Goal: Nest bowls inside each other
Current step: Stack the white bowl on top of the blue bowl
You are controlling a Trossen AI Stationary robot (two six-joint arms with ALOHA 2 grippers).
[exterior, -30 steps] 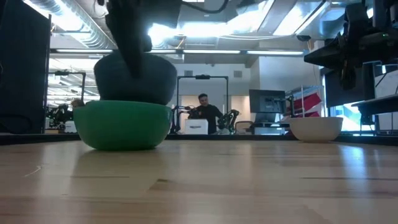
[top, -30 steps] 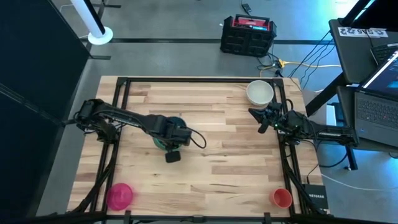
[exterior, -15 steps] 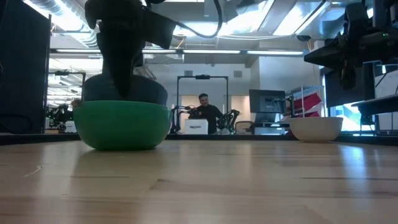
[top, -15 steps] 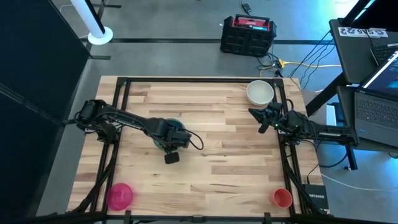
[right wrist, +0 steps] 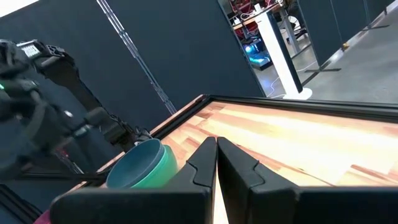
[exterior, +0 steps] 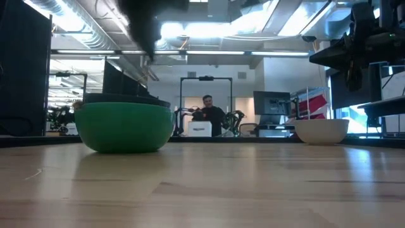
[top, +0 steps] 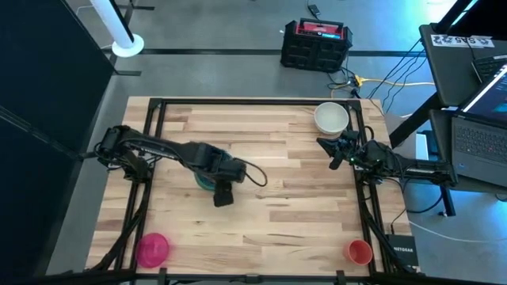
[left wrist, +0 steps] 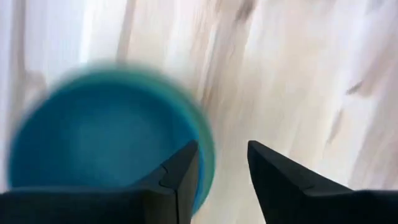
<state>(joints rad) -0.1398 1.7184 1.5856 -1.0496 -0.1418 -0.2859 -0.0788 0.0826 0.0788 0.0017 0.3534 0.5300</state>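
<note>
The pale wood worktop [top: 269, 198] stands in an open workshop; a person [exterior: 207, 114] sits behind it. The pink bowl [top: 152, 248], red bowl [top: 359, 252] and white bowl [top: 331, 118] show from above. Both wrist views show the blue bowl [left wrist: 99, 146] nested in the green bowl [exterior: 124, 126]. A second ago it was held above; now the left end effector [left wrist: 222, 171] is parted, empty. The right end effector [right wrist: 216, 158] waits closed, empty, beside the white bowl.
</note>
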